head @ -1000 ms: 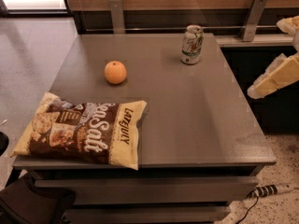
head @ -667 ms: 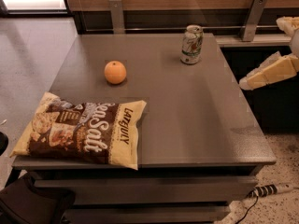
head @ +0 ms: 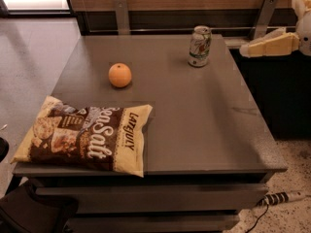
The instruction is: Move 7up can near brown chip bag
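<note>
In the camera view, the can (head: pixel 199 46) stood upright on the table (head: pixel 209 130), with nothing touching it. My gripper (head: pixel 252 48) hung off to the right of the can, apart from it and holding nothing. It stood wide open. The bag (head: pixel 87 139) lay flat, well off to the can's near left, with an orange (head: pixel 119 75) roughly between them. I judged this the approach step. Next I needed to bring the gripper leftward onto the can, close around its body, then carry it toward the bag.
</note>
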`<state>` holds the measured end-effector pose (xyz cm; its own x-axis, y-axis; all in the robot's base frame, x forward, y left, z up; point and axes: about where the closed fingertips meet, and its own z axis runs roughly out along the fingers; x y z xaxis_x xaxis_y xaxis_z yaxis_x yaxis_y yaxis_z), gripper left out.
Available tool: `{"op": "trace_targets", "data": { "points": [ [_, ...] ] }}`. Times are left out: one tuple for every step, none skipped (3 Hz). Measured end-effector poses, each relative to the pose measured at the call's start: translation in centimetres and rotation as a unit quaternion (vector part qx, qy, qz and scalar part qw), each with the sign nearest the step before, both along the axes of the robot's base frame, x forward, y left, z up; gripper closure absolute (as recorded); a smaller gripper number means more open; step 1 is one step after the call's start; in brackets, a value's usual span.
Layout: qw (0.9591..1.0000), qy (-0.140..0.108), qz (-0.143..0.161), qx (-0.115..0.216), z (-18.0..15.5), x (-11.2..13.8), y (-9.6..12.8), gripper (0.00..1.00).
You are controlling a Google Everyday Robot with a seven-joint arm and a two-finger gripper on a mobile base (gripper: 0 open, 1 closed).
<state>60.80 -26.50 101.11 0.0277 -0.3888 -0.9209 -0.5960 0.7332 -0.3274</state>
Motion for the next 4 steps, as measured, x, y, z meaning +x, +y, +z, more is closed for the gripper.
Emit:
{"op": "trace_targets", "data": {
  "points": [
    [1.0000, 0.000, 0.000, 0.000, 0.0, 0.0, 0.0, 0.00],
    [0.9999, -0.003, 0.007, 0.014, -0.2, 1.2, 0.6, 0.00],
    [0.9990, -0.003, 0.017, 0.042, -0.7, 3.9, 1.7, 0.00],
    [0.9969, 0.001, 0.024, 0.076, -1.9, 6.2, 2.6, 0.00]
  ]
}}
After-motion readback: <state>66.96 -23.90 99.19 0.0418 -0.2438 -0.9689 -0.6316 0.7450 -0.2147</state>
